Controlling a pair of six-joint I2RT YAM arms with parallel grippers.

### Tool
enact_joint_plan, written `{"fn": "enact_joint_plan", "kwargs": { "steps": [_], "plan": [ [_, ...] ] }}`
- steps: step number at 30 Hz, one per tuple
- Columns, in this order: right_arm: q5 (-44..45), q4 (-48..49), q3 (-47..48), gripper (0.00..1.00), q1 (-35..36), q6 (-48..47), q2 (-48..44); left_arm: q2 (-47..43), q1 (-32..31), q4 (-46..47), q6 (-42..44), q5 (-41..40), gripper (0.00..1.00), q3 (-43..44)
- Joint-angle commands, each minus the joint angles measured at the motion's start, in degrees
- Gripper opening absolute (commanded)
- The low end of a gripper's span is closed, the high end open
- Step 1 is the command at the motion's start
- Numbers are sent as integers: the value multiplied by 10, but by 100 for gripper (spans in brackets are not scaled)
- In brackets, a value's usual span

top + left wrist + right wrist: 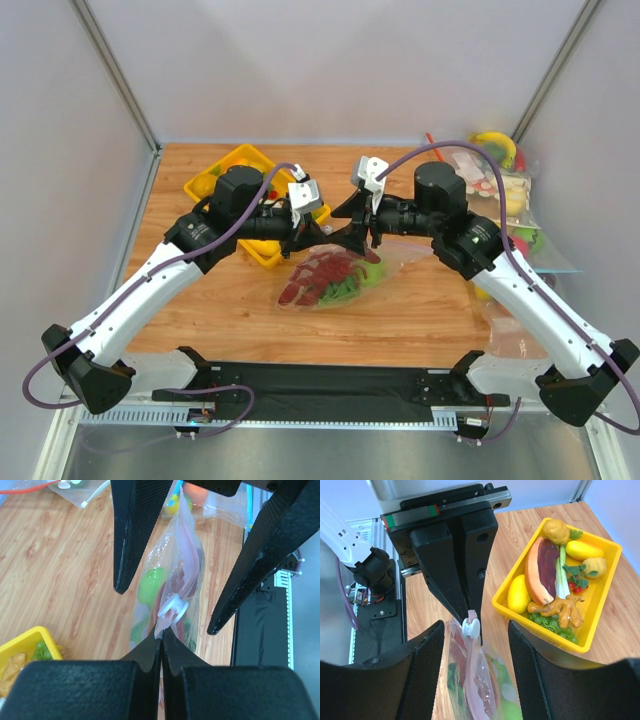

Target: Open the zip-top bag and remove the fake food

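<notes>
left fingers [147,655] are clenched on the zip edge of one zip-top bag [176,565]. right fingers [422,672] are spread, one at each side of one white slider [471,628], without contact. one red lobster [312,280] and one green fruit [151,584] are seen inside the bag, at mid-surface [220,320].

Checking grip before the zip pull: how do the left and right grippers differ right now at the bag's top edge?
The left gripper is shut, pinching the top edge of the zip-top bag beside the white slider. The right gripper is open and not gripping it. The left gripper's fingers press together, while the right gripper's fingers stand on either side of that edge. Shared: both meet at the same edge, facing each other.
</notes>
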Motion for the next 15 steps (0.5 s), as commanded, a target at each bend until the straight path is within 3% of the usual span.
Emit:
{"fn": "enact_joint_plan", "kwargs": {
  "steps": [1,8,12,15],
  "plan": [
    [-8,27,8,56,2,5,7,-9,1,14,14,3,0,6],
    [-4,24,8,48,2,1,11,-8,1,15,13,7,0,6],
    [-4,22,11,34,2,0,14,-8,1,15,12,6,0,6],
    [3,20,12,31,2,0,15,-12,1,14,12,7,0,5]
  ]
}}
